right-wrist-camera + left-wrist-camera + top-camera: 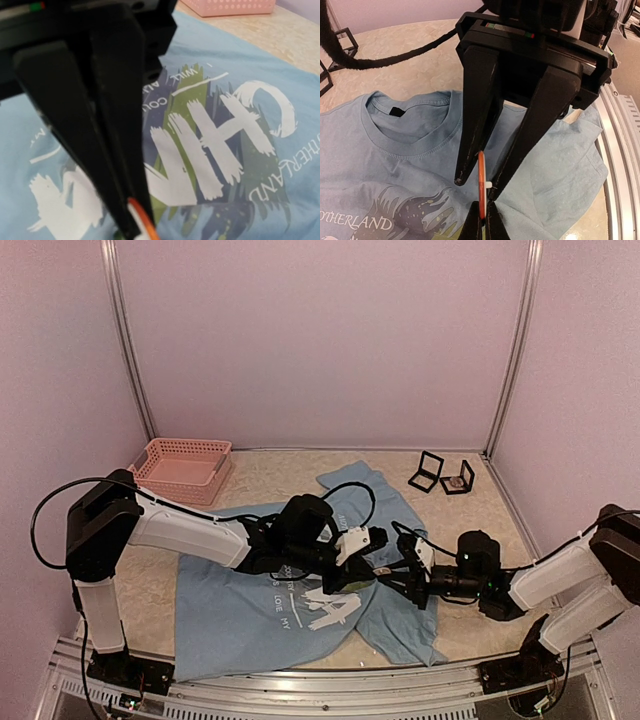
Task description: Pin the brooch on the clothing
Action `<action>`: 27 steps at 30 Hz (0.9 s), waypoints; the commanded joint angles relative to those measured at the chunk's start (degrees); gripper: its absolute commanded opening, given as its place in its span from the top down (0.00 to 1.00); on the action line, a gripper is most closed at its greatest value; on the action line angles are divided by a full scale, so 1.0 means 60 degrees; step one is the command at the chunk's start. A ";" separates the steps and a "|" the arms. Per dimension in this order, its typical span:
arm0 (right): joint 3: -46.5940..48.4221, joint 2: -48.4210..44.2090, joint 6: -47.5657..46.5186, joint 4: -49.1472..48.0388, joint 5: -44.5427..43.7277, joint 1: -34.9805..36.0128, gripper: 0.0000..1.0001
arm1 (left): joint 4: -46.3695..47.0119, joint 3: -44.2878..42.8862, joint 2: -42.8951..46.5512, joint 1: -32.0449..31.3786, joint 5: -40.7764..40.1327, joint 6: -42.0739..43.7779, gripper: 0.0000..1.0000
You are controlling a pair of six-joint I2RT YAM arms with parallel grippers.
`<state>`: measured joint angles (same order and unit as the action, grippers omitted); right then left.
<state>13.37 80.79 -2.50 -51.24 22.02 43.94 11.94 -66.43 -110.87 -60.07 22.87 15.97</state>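
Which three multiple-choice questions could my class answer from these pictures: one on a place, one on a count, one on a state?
1. Where is the pink basket? A back left corner; B front right; C centre.
2. How many black frames stand at the back right? A one; B two; C four.
3. How do the left gripper's jaws stand? A wide open; B shut on nothing; C shut on the orange brooch.
Key: A, it sits by the left wall; B, two stand side by side; C, the left wrist view shows the disc pinched.
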 commanded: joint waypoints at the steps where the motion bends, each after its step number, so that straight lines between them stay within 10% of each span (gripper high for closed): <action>1: 0.0379 0.0160 -0.0021 0.0114 -0.0441 -0.0088 0.81 | 0.0267 0.0013 0.0422 -0.0246 0.0470 0.0222 1.00; 27: 0.0091 -0.0216 0.1320 -0.0059 -0.1069 -0.0439 0.85 | 0.0156 0.0013 0.0329 -0.0295 0.0421 0.0269 1.00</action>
<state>14.55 80.53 3.05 -48.88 20.32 43.27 13.06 -66.46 -110.83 -60.20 20.78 16.97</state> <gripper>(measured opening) 0.140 0.006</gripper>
